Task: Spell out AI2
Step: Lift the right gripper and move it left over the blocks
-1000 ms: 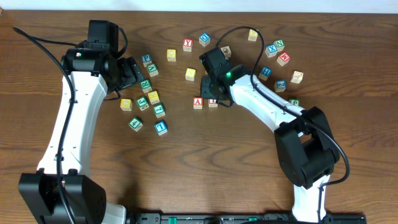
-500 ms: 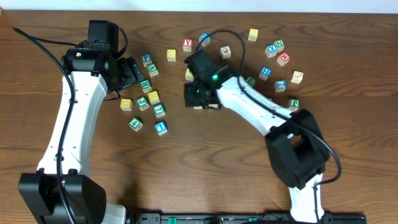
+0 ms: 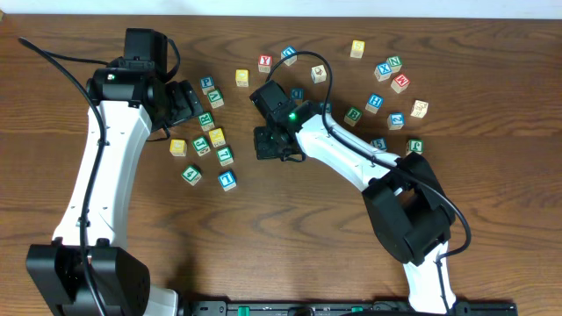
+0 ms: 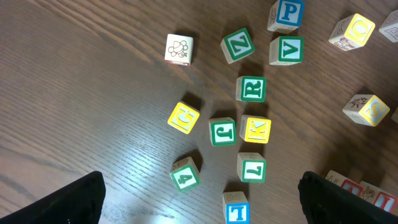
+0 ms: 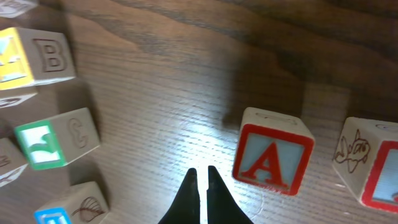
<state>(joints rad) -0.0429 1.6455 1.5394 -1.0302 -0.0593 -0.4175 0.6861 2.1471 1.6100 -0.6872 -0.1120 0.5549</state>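
The right gripper (image 5: pixel 200 184) was low over the table (image 5: pixel 161 81) near the middle of the scatter of cubes. Its fingertips were drawn together with only a thin slit between them, and nothing was caught in it. The A cube (image 5: pixel 273 158) sat on the wood just to the right of those tips, red letter facing up, apart from the fingers and not gripped. The I cube (image 5: pixel 374 171) stood close beside the A on its far side, cut off by the frame edge so that only a red border and a drawing on its side face showed. The gap between the two was small, but they did not touch. From overhead the gripper hid both of them.

The 2 cube could not be picked out; the blue cubes to the right were too small to read.

The left gripper (image 3: pixel 188 104) hung above the left cluster, fingers spread wide and empty. Below it lay the blue 1 cube (image 4: pixel 236 208), a green 4 (image 4: pixel 185 176), J (image 4: pixel 222 131) and yellow K (image 4: pixel 255 129)
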